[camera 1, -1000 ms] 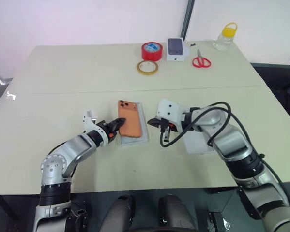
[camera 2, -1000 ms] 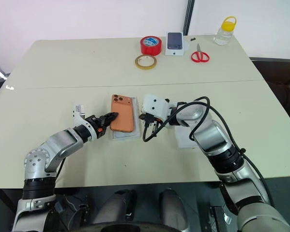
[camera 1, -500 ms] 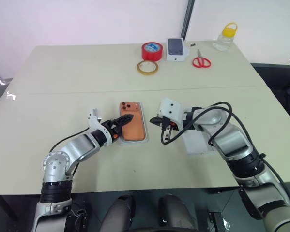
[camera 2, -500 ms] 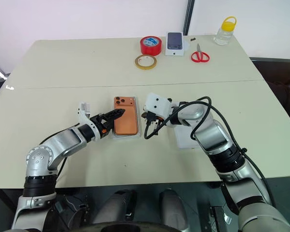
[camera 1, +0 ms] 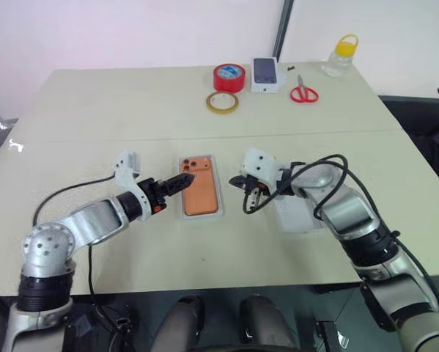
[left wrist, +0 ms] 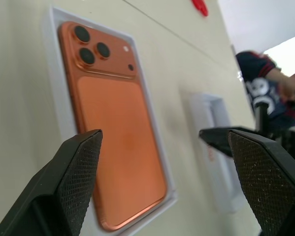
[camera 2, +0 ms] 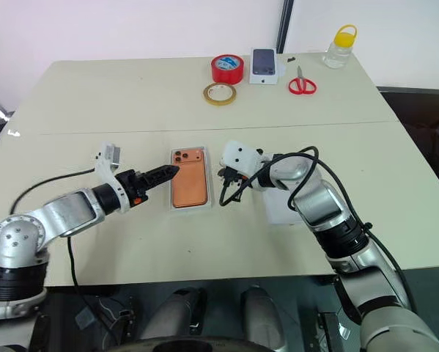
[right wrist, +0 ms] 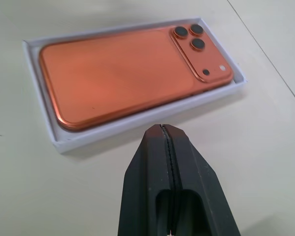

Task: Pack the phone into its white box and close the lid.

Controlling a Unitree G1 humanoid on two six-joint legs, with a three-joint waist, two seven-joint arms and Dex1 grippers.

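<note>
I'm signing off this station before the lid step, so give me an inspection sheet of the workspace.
Surface: beige table, a seam across it.
Job's things: phone lies back up inside the white box; lid lies beside the right arm, not yet on.
Clutter: red tape roll, tan tape ring, small phone box, red scissors, yellow-capped bottle, all at the far edge.
Grippers: left gripper open, empty; right gripper shut, empty, beside the box.
Cables: black cable looping over the right arm.
Surroundings: pale wall.
</note>
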